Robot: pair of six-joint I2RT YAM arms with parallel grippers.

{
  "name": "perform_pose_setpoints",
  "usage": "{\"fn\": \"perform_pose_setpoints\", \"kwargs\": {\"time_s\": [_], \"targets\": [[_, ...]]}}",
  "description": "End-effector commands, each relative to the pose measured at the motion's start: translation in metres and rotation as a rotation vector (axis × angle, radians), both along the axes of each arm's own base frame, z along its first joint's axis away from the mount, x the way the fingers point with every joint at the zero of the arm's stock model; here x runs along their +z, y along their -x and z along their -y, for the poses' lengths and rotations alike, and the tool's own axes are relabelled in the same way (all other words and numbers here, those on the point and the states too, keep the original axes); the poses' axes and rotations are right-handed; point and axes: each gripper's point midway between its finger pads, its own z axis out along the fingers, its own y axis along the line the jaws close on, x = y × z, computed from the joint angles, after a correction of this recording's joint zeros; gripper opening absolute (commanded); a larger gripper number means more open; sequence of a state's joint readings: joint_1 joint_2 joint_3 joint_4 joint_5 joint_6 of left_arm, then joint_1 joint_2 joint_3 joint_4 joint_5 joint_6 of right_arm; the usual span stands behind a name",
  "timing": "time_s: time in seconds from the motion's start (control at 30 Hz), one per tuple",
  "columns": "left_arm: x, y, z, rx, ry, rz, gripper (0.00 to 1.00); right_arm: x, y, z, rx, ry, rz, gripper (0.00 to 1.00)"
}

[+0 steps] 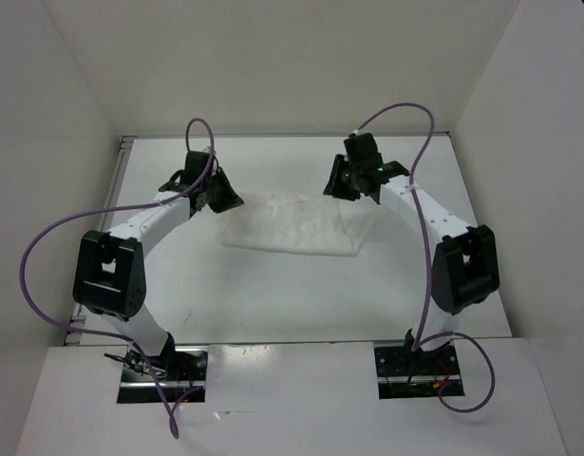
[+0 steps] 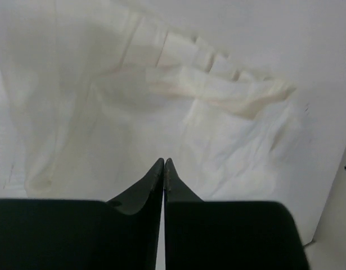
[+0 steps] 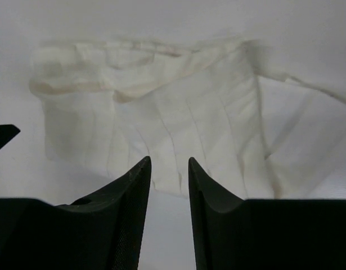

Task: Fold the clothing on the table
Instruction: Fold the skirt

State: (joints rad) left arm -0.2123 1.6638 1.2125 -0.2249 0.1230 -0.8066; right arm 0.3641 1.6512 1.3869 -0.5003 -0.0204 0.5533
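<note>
Clothing (image 1: 290, 226) lies spread between the left pincer (image 2: 164, 162), closed empty, and the right pincer (image 3: 170, 162), parted and empty.

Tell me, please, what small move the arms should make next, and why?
Probably ease the right hand forward and down until its fingers straddle the edge of the clothing, then close. Its fingers stand apart with nothing between them, the clothing lies just ahead, and the left hand is shut at the opposite side.

light: bright, diffuse | shadows: faint (beneath clothing (image 1: 292, 228)) | wrist views: soft-focus
</note>
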Motion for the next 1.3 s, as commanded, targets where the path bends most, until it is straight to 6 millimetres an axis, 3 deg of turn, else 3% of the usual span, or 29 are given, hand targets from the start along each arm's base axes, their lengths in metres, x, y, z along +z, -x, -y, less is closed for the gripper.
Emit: {"fn": "perform_pose_setpoints", "kwargs": {"time_s": [0.0,0.03,0.07,0.13,0.17,0.23,0.27,0.33,0.4,0.63,0.7,0.73,0.77,0.9,1.0,1.17,1.27], "targets": [[-0.015,0.02,0.015,-0.089,0.042,-0.029,0.04,-0.028,0.005,-0.03,0.16,0.029,-0.086,0.38],[-0.02,0.023,0.016,-0.101,0.039,-0.046,0.0,-0.024,-0.003,-0.035,0.177,0.027,-0.079,0.38],[-0.03,0.025,0.02,-0.111,0.034,-0.07,0.0,-0.044,-0.006,-0.038,0.206,0.046,-0.12,0.38],[-0.043,0.027,0.019,-0.117,0.022,-0.103,0.0,-0.044,-0.008,-0.059,0.276,0.033,-0.132,0.34],[-0.057,0.031,0.021,-0.119,0.008,-0.141,0.0,-0.06,-0.012,-0.066,0.297,0.05,-0.155,0.33],[-0.066,0.028,0.019,-0.105,-0.01,-0.158,0.0,-0.059,-0.015,-0.087,0.351,0.041,-0.144,0.31],[-0.08,0.031,0.016,-0.09,-0.021,-0.201,0.0,-0.077,-0.017,-0.088,0.35,0.055,-0.188,0.31],[-0.089,0.031,0.015,-0.084,-0.031,-0.219,0.0,-0.076,-0.023,-0.102,0.377,0.034,-0.19,0.31],[-0.096,0.03,0.013,-0.077,-0.041,-0.227,0.0,-0.09,-0.026,-0.103,0.377,0.042,-0.217,0.31],[-0.116,0.027,0.01,-0.064,-0.065,-0.266,0.0,-0.124,-0.032,-0.076,0.291,0.195,-0.269,0.34],[-0.12,0.027,0.008,-0.057,-0.075,-0.273,0.0,-0.14,-0.027,-0.051,0.223,0.283,-0.308,0.34],[-0.12,0.027,0.008,-0.057,-0.075,-0.273,0.0,-0.138,-0.028,-0.045,0.195,0.305,-0.3,0.34],[-0.12,0.027,0.008,-0.057,-0.075,-0.273,0.0,-0.143,-0.027,-0.024,0.148,0.364,-0.312,0.34],[-0.125,0.028,0.006,-0.058,-0.09,-0.278,0.0,-0.131,-0.022,0.02,0.027,0.48,-0.308,0.34],[-0.125,0.028,0.006,-0.065,-0.095,-0.275,0.0,-0.107,-0.021,0.042,-0.047,0.505,-0.279,0.37],[-0.118,0.024,0.002,-0.055,-0.091,-0.263,0.0,-0.086,0.007,0.056,-0.068,0.508,-0.285,0.43],[-0.082,0.006,-0.007,-0.031,-0.077,-0.181,0.0,-0.094,0.032,0.056,-0.028,0.451,-0.343,0.44]]}}
